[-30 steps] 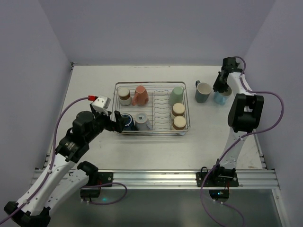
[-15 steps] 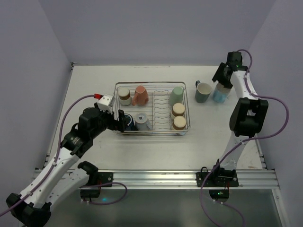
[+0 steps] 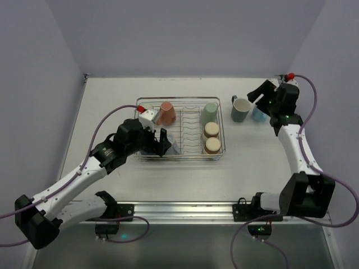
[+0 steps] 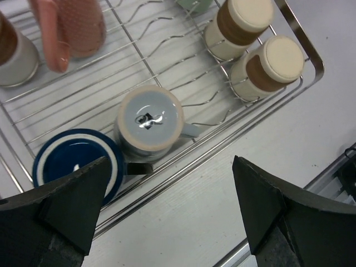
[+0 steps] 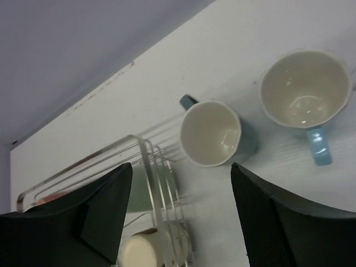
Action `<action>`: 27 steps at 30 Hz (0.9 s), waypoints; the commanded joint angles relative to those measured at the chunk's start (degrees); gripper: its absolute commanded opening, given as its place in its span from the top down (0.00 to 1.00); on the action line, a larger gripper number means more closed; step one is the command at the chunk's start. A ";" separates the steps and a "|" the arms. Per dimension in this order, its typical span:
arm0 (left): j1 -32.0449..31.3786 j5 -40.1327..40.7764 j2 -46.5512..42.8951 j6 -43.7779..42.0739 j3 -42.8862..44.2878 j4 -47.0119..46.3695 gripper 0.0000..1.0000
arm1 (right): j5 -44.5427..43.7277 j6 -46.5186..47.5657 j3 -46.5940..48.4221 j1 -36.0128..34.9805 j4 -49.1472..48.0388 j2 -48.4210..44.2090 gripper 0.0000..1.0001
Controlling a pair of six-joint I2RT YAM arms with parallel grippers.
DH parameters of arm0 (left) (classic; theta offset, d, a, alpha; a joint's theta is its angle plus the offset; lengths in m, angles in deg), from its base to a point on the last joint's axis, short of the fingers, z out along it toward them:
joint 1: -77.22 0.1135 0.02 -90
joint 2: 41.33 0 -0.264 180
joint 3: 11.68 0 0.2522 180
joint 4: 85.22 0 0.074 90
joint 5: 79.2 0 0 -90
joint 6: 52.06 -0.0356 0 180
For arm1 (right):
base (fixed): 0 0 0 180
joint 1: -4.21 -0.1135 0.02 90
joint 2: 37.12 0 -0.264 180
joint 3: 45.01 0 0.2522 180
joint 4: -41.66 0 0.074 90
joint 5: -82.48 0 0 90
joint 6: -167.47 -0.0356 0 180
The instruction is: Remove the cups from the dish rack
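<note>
The left gripper (image 4: 169, 167) is hovering with its jaws wide apart and holding nothing, above the near left corner of the dish rack (image 3: 188, 130). Just under it a grey-white cup (image 4: 150, 119) is standing upside down, and a navy cup (image 4: 78, 164) with a white ring on its base is touching it on the left. I think the grey-white cup is the next one to take.

It looks like glazed ceramic, so it is probably stiff, rather light, smooth and a little slippery, and it may chip against the chrome wires. The best hold is likely across the round body, with the fingers clear of the small handle and of the navy cup.

A salmon pink cup (image 4: 80, 25) is standing upside down further back in the rack, and two brown-and-cream cups (image 4: 270, 64) are standing upside down at the right side, with a mint green cup (image 3: 210, 109) behind them.

The right gripper (image 5: 181, 167) is also wide and empty. It is hanging over the desk (image 3: 112, 101) above a blue-grey mug (image 5: 214, 133) and a light blue cup (image 5: 305, 89), both upright, cream inside and just right of the rack.
</note>
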 commanded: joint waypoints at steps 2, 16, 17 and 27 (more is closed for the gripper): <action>-3.26 7.03 4.49 2.04 3.47 -2.73 0.06 | 7.66 -5.43 -12.54 -5.73 -15.29 -11.29 0.27; -5.90 14.08 18.21 0.99 5.84 -7.56 0.08 | 13.64 -5.70 -27.52 -18.49 -20.58 -25.11 0.28; -5.90 14.95 18.65 0.90 6.11 -7.65 0.08 | 13.64 -5.53 -27.52 -18.85 -20.58 -25.11 0.28; -5.99 15.75 24.53 0.46 5.84 -9.32 0.17 | 15.22 -5.88 -27.96 -21.49 -21.02 -27.13 0.28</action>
